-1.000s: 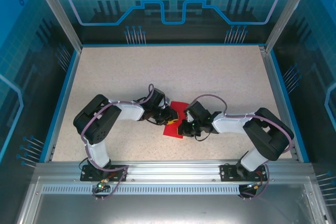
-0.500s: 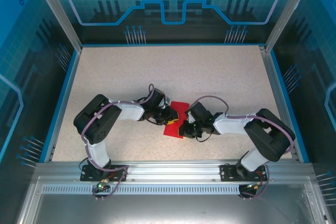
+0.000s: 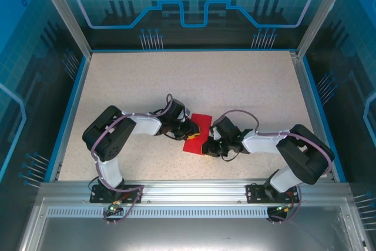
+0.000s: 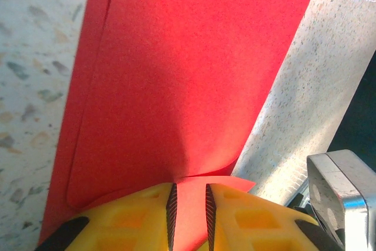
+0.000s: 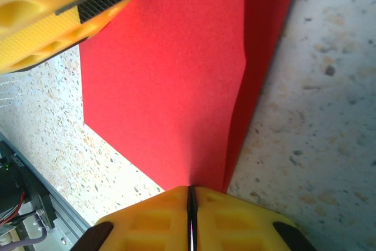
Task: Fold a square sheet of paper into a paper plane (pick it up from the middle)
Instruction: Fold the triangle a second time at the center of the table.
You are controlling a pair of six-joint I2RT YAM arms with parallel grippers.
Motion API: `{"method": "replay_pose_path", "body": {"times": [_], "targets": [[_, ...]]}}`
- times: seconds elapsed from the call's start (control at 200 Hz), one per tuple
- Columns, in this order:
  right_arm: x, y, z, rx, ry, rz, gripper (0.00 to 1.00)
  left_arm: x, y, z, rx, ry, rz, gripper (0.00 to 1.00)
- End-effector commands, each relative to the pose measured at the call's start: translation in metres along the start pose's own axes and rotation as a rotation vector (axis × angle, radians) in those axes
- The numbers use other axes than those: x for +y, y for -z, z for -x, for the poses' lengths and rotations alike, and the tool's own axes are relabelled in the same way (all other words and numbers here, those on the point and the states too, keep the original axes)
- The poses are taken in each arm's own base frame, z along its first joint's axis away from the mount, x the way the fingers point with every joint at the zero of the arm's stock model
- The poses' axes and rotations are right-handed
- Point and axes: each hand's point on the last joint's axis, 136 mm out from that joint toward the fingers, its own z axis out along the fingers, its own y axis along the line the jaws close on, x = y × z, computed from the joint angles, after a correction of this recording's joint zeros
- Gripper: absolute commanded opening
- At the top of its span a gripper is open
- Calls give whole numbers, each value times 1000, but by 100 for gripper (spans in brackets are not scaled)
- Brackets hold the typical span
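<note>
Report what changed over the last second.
The right arm shifted slightly toward its own side and the near edge, its forearm sinking flatter. The right hand stayed pinched on the edge of the red paper. Nothing was let go. The left arm, the left hand gripping the paper's other side, and the paper itself stayed put.

We hold both arms bent, elbows out to the sides and forearms reaching in toward each other. Our left arm (image 3: 117, 133) runs rightward, bringing the left gripper (image 3: 191, 129) in from the left. Its yellow fingers (image 4: 132, 218) stand almost together, nipping a fold of the square sheet of paper (image 3: 202, 121) in the slim gap. Our right arm (image 3: 296, 157) stretches leftward, low and nearly level. The right gripper (image 3: 205, 144) has its fingers (image 5: 241, 227) pressed tight together on the sheet's edge, just beside the left gripper.
</note>
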Motion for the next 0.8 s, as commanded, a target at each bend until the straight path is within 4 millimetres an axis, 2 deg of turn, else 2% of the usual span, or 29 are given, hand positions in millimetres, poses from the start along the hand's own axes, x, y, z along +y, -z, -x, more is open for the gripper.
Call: {"method": "replay_pose_path", "body": {"times": [0.0, 0.13, 0.355, 0.585, 0.795], "targets": [[-41, -5, -22, 72, -80, -128, 10, 37, -11, -16, 55, 41, 101, 23], [-50, -8, -27, 95, -92, -165, 7, 36, -11, -16, 57, 38, 101, 23], [-28, 2, -27, 61, -27, -80, 7, 38, -10, -17, 54, 40, 105, 23], [-51, 5, -36, 69, -67, -148, 7, 36, -10, -17, 56, 36, 100, 23], [-34, 14, -31, 58, -32, -94, 9, 36, -10, -16, 54, 36, 99, 23]]}}
